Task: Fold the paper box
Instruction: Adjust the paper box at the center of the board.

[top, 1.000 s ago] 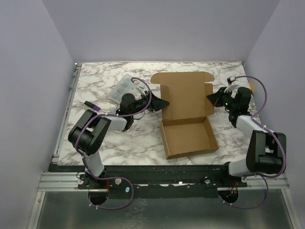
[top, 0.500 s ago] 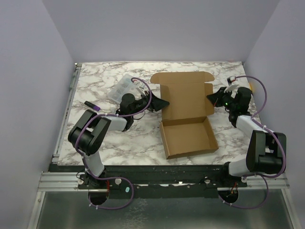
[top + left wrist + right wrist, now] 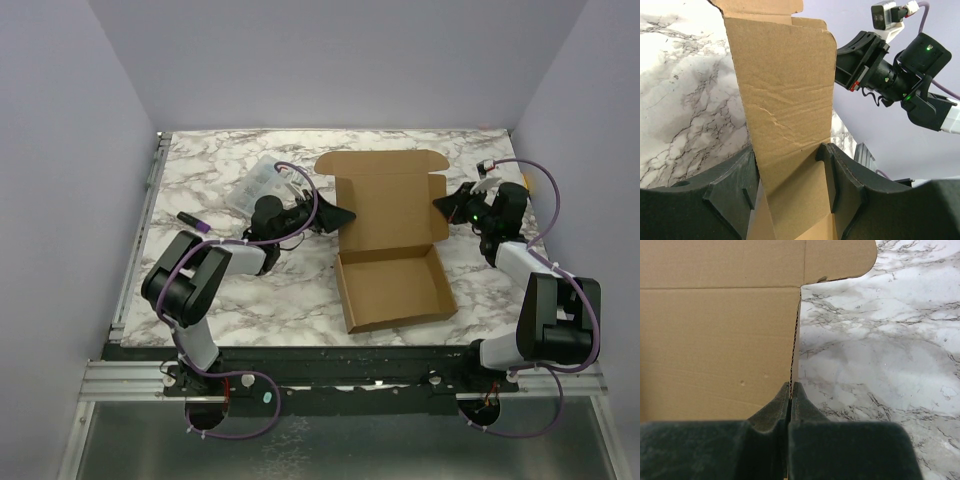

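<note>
The paper box (image 3: 395,290) is brown cardboard lying mid-table, its shallow tray nearest the arms and its lid panel (image 3: 390,205) spread out behind it. My left gripper (image 3: 343,216) is at the lid's left edge. In the left wrist view its fingers (image 3: 735,185) stand apart around a raised side flap (image 3: 785,90), with a thin gap at the left finger, so it is open. My right gripper (image 3: 440,205) is at the lid's right edge. In the right wrist view its jaws (image 3: 791,385) are shut on the corrugated edge of the box (image 3: 715,340).
A clear plastic case (image 3: 262,183) lies behind the left gripper. A small dark pen-like object (image 3: 187,218) lies at the table's left side. Lavender walls enclose the marble table (image 3: 290,290) on three sides. The right arm (image 3: 890,75) shows across the box in the left wrist view.
</note>
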{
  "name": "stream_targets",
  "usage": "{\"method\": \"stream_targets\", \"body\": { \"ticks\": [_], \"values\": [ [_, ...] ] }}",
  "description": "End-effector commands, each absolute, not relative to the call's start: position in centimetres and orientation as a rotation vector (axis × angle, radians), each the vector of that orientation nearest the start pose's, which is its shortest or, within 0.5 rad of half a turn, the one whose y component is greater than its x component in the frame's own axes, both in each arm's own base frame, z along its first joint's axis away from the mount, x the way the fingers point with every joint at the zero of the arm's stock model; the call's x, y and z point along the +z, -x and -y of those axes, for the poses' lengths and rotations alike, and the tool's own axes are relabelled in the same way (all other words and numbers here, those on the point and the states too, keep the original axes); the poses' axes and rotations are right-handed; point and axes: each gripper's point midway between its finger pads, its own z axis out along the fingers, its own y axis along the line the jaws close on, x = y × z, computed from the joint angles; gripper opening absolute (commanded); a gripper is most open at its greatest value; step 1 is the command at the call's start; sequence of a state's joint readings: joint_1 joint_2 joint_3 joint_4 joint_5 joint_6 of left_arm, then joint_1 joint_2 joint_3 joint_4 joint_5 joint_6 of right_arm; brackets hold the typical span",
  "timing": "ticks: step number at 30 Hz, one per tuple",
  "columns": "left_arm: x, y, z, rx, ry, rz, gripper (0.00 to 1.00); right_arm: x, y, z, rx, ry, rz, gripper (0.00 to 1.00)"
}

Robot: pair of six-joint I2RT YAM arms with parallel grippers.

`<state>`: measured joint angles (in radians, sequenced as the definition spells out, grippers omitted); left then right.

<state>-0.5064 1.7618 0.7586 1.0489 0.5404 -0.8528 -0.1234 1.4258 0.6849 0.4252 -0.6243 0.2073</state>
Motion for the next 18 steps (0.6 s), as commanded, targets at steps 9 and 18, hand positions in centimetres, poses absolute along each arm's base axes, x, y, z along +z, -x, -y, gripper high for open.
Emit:
{"method": "stream_targets", "body": {
  "ticks": [9, 18],
  "values": [
    [19.0, -34.0, 33.1, -1.459, -0.192, -1.703, 0.55, 16.3, -38.3, -9.7, 0.845, 0.224, -1.843, 0.00],
    [20.2, -34.0, 33.4, -1.539, -0.168, -1.685, 0.45, 17.1, -38.2, -9.9, 0.864, 0.225, -1.825, 0.00]
  ]
}}
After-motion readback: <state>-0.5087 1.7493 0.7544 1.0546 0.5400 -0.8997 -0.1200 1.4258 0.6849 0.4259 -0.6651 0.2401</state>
